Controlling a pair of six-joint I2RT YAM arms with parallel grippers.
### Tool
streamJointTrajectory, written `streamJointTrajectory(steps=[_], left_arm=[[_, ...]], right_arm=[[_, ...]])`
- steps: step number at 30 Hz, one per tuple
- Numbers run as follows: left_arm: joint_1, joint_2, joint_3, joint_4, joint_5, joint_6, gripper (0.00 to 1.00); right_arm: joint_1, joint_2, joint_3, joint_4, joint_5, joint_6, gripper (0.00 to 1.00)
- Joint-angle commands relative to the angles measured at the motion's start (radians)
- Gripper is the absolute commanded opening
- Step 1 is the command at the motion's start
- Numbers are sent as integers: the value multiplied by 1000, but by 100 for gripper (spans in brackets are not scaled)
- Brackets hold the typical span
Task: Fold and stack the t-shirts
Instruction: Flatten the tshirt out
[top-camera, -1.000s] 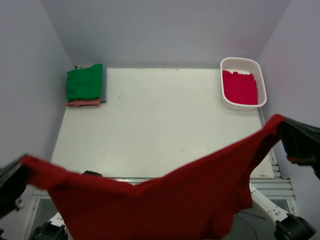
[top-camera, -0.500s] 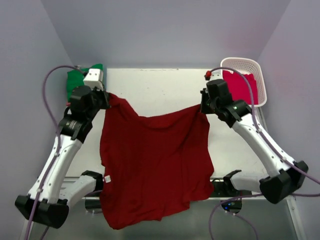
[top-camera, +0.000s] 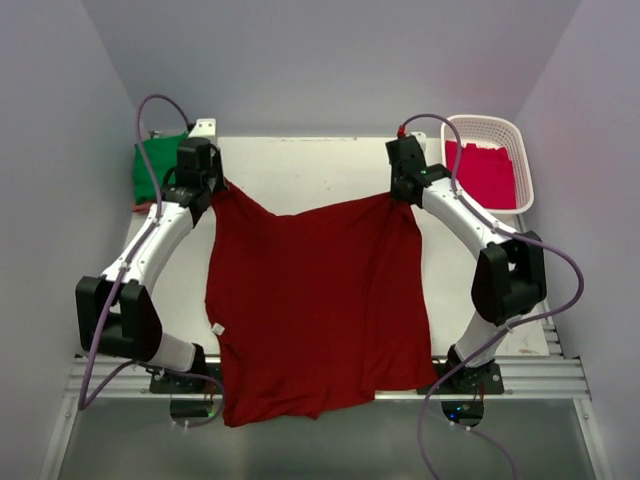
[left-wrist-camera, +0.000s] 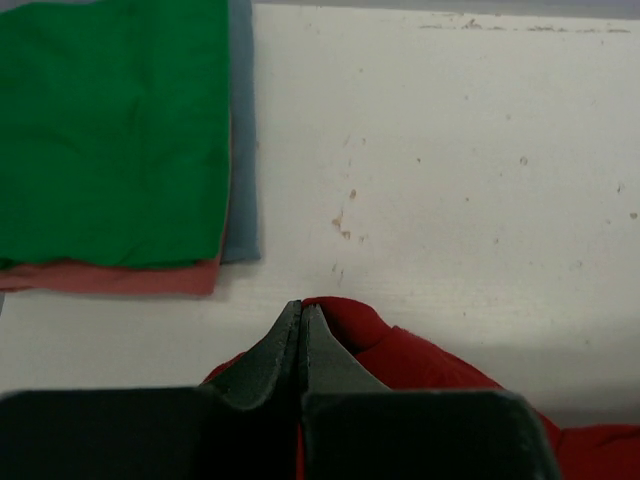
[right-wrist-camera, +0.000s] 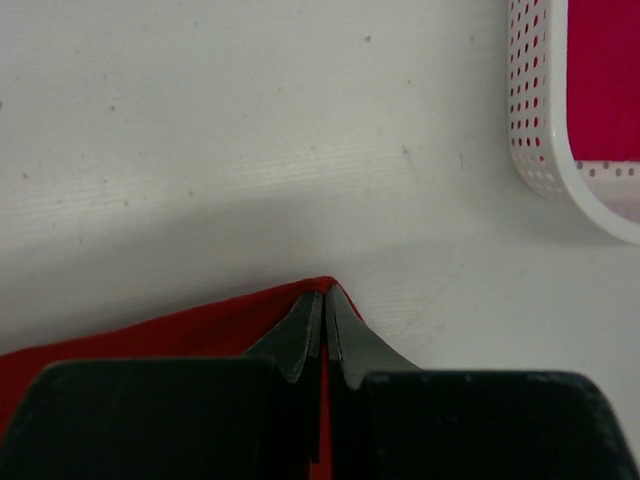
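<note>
A large dark red t-shirt (top-camera: 315, 300) lies spread down the table, its lower end hanging over the near edge. My left gripper (top-camera: 214, 185) is shut on its far left corner (left-wrist-camera: 345, 318). My right gripper (top-camera: 403, 192) is shut on the far right corner (right-wrist-camera: 322, 287). A folded stack sits at the far left: a green t-shirt (top-camera: 158, 168) (left-wrist-camera: 110, 130) on top, a salmon-pink one (left-wrist-camera: 110, 277) and a bluish one (left-wrist-camera: 242, 150) under it. A crimson-pink t-shirt (top-camera: 485, 172) lies in the white basket (top-camera: 480, 125).
The white lattice basket (right-wrist-camera: 545, 150) stands at the far right corner, close to my right gripper. Grey walls close in the table on three sides. Purple cables arch over both arms. Bare white tabletop (top-camera: 300, 165) shows beyond the red shirt.
Both grippers have carried the red shirt from high near the camera out across the table and lowered it; over the last half second it was drawn farther back and flatter.
</note>
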Motion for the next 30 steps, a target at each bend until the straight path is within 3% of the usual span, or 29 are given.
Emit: streamJointTrajectory(steps=[1, 8, 12, 14, 16, 17, 18, 19, 20, 23, 30], left_arm=[[21, 78, 82, 137, -5, 36, 0], [56, 314, 256, 189, 49, 50, 0], [69, 548, 483, 178, 81, 53, 0], [72, 613, 618, 187, 119, 42, 0], [72, 658, 675, 230, 148, 33, 0], [72, 654, 691, 258, 174, 25, 0], [72, 635, 692, 266, 184, 14, 15], [72, 618, 691, 332, 190, 8, 48], [70, 599, 674, 350, 196, 5, 99], [69, 489, 578, 436, 219, -18, 100], [24, 313, 363, 396, 216, -81, 100]], right_arm=[[-27, 43, 75, 103, 99, -4, 0], [-78, 245, 261, 113, 155, -23, 0], [-102, 449, 556, 53, 199, -40, 0], [-102, 562, 714, 5, 301, -30, 0], [-102, 599, 765, 22, 366, -20, 0], [-104, 601, 767, 43, 413, -30, 17], [-103, 593, 763, 62, 425, -37, 33], [-102, 583, 759, 79, 437, -39, 52], [-102, 567, 749, 91, 443, -40, 77], [-101, 451, 580, 183, 428, -59, 91], [-73, 241, 336, 234, 356, -25, 90]])
